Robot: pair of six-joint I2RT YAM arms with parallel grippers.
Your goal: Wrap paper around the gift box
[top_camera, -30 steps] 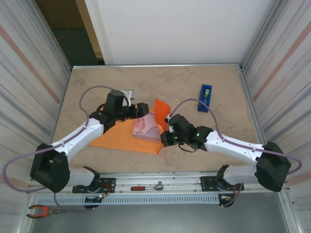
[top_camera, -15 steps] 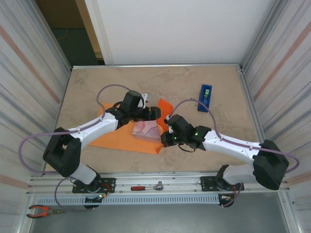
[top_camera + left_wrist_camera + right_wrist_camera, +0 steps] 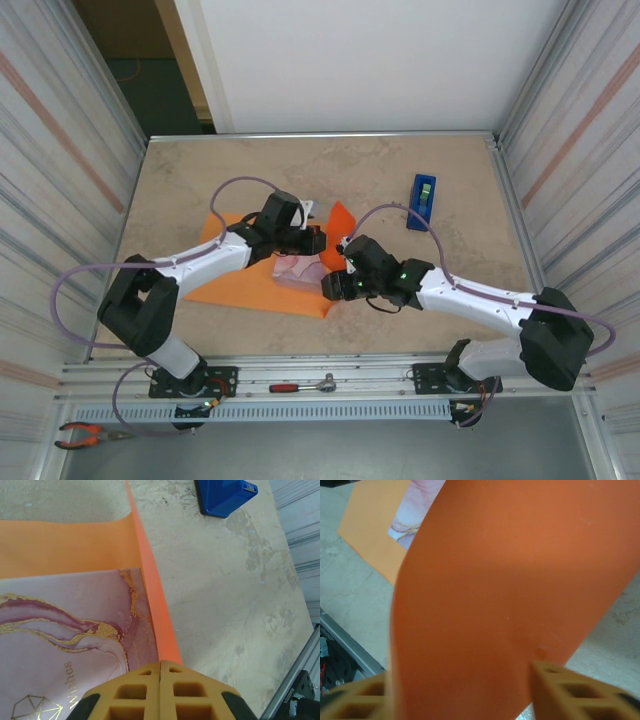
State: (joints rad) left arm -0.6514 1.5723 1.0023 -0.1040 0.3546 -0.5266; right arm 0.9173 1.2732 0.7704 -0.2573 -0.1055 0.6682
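The pink and white marbled gift box [image 3: 300, 268] [image 3: 65, 625] lies on the orange paper [image 3: 240, 285] [image 3: 65, 545] at mid table. The paper's right side stands up as a flap [image 3: 340, 218] along the box's right edge. My left gripper [image 3: 312, 240] [image 3: 160, 666] is shut, its tips down at the box's right edge where the flap rises. My right gripper [image 3: 333, 285] [image 3: 460, 680] is right of the box with its fingers wide apart, and the curved orange paper [image 3: 510, 580] stands between them. A corner of the box [image 3: 412, 515] peeks past the flap.
A blue tape dispenser [image 3: 422, 201] [image 3: 225, 495] lies at the back right of the tan table [image 3: 450, 170]. A ratchet wrench [image 3: 305, 385] and pliers [image 3: 85, 433] rest on the front rail. Corrugated metal walls close both sides.
My left gripper has swung right across the box to its right edge. The right gripper has stayed against the raised flap.
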